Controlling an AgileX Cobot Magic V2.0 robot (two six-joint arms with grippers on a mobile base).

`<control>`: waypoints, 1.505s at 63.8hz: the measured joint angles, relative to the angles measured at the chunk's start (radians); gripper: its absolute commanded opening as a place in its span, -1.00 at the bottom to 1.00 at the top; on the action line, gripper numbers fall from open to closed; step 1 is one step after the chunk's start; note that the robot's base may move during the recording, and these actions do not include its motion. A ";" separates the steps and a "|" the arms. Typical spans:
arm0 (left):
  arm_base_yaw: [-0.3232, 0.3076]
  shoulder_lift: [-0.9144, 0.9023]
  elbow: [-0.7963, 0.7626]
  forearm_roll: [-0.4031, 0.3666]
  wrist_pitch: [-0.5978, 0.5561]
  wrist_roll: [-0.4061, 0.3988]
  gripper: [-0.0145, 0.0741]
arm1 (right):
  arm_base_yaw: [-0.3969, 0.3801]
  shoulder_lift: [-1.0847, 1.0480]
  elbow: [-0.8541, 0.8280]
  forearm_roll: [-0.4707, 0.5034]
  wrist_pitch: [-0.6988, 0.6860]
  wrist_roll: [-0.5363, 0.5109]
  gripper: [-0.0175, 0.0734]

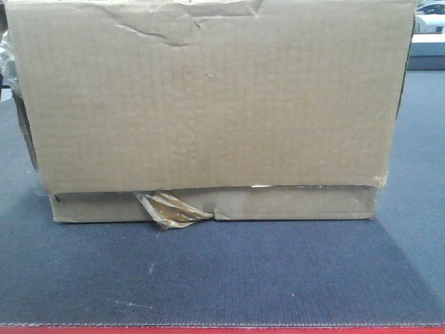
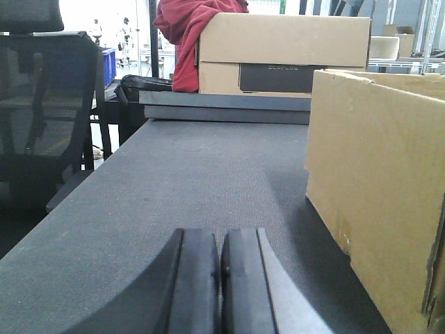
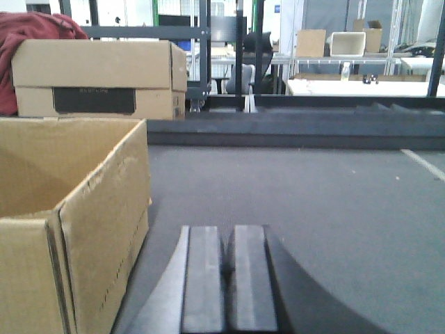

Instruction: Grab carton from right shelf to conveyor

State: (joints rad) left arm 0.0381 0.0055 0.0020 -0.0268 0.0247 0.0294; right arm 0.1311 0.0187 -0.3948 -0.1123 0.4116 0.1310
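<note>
The tan carton stands on the dark grey ribbed conveyor, filling most of the front view, with a glossy amber tape wad at its lower band. A thin red edge strip runs along the belt's near side. My left gripper is shut and empty, low over the conveyor, with the carton apart to its right. My right gripper is shut on nothing, and the carton's open top and side lie just to its left. The right shelf is out of view.
A second cardboard box with a red cloth on it sits beyond the belt's dark far rail. A black mesh chair stands left of the belt. Racks and tables fill the background.
</note>
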 measured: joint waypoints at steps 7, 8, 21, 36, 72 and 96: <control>0.000 0.000 0.000 0.000 0.000 0.000 -0.64 | -0.046 0.000 0.002 0.044 -0.040 -0.028 -0.79; 0.000 0.000 0.000 0.000 0.000 0.002 -0.64 | -0.052 0.000 0.004 0.054 -0.049 -0.040 -0.79; 0.000 0.000 0.000 0.000 0.000 0.002 -0.64 | -0.093 -0.007 0.134 0.170 -0.149 -0.197 -0.79; 0.000 0.000 0.000 0.000 -0.001 0.002 -0.64 | -0.093 -0.013 0.356 0.183 -0.295 -0.214 -0.79; 0.000 0.000 0.000 0.000 -0.001 0.002 -0.64 | -0.093 -0.015 0.395 0.208 -0.344 -0.218 -0.79; 0.000 0.000 0.000 0.000 -0.001 0.002 -0.64 | -0.093 -0.015 0.395 0.208 -0.344 -0.218 -0.79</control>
State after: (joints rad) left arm 0.0381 0.0055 0.0020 -0.0268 0.0241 0.0312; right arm 0.0379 0.0040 0.0000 0.0962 0.0680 -0.0869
